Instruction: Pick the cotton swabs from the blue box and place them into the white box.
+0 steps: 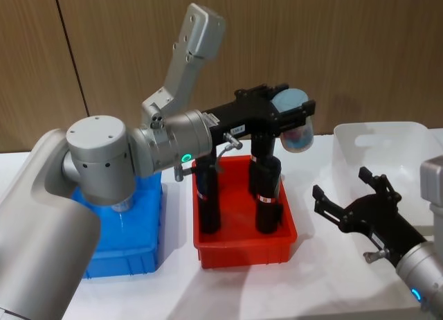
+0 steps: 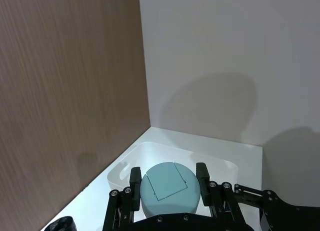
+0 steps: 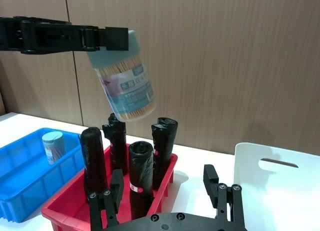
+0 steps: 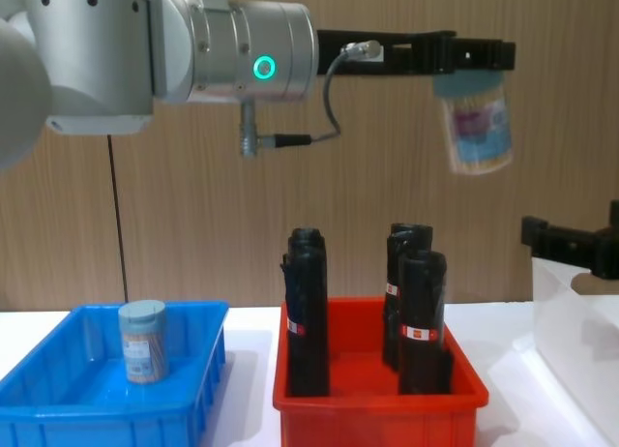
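Note:
My left gripper (image 1: 294, 116) is shut on a cotton swab jar (image 1: 299, 133) by its pale blue lid (image 2: 168, 191). The jar hangs tilted, high in the air (image 4: 474, 123), over the gap between the red bin and the white box (image 1: 387, 136). A second cotton swab jar (image 4: 143, 341) stands upright in the blue box (image 4: 58, 408), also seen from the right wrist (image 3: 53, 146). My right gripper (image 1: 346, 192) hovers open and empty low over the table, in front of the white box (image 3: 280, 186).
A red bin (image 1: 242, 247) holding several tall black rolls (image 4: 308, 321) stands between the blue box (image 1: 131, 251) and the white box. A wood-panelled wall runs along the back. My left arm stretches across above the red bin.

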Robot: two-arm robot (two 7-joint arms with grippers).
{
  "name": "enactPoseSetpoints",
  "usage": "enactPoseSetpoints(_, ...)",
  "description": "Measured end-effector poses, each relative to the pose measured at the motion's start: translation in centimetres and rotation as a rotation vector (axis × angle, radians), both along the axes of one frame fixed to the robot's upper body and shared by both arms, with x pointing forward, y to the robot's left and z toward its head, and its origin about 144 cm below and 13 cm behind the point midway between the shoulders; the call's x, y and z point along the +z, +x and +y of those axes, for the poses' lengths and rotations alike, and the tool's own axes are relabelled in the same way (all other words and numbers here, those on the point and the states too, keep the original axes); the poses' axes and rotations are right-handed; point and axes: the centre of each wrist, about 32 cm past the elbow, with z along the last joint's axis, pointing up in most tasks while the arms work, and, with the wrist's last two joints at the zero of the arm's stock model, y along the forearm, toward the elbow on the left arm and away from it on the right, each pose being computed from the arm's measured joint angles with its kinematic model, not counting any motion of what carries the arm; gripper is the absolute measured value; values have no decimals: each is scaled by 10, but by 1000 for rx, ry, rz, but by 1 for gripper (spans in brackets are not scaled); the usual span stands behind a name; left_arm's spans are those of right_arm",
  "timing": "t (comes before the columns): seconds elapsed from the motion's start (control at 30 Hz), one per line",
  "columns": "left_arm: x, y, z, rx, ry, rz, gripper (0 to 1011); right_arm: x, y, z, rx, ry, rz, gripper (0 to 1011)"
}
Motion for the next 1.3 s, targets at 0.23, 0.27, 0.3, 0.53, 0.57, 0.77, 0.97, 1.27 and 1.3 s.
enactPoseSetpoints(0.23, 1, 0, -1, -5, 1, -1, 669, 10, 5, 0, 19, -39, -13, 1002)
enactPoseSetpoints(0.27, 1, 0, -1, -5, 1, -1, 669, 13, 6, 1, 24, -48, -18, 1002)
enactPoseSetpoints(0.3, 1, 0, -1, -6, 1, -1, 669, 14, 7, 1, 26, -53, -19, 1002)
enactPoseSetpoints(0.53, 2, 0, -2, -8, 1, -1, 669, 24, 14, 3, 51, -89, -37, 1002)
enactPoseSetpoints(0.57, 2, 0, -2, -9, 1, -1, 669, 25, 14, 3, 54, -92, -39, 1002)
enactPoseSetpoints(0.77, 2, 1, -2, -10, 1, -1, 669, 34, 20, 6, 71, -113, -57, 1002)
enactPoseSetpoints(0.97, 2, 1, -2, -11, 1, -1, 669, 39, 26, 9, 84, -130, -68, 1002)
enactPoseSetpoints(1.27, 2, 1, -3, -11, 1, -2, 669, 45, 33, 13, 102, -144, -78, 1002)
enactPoseSetpoints(1.3, 2, 1, -3, -11, 1, -2, 669, 46, 34, 14, 104, -146, -80, 1002)
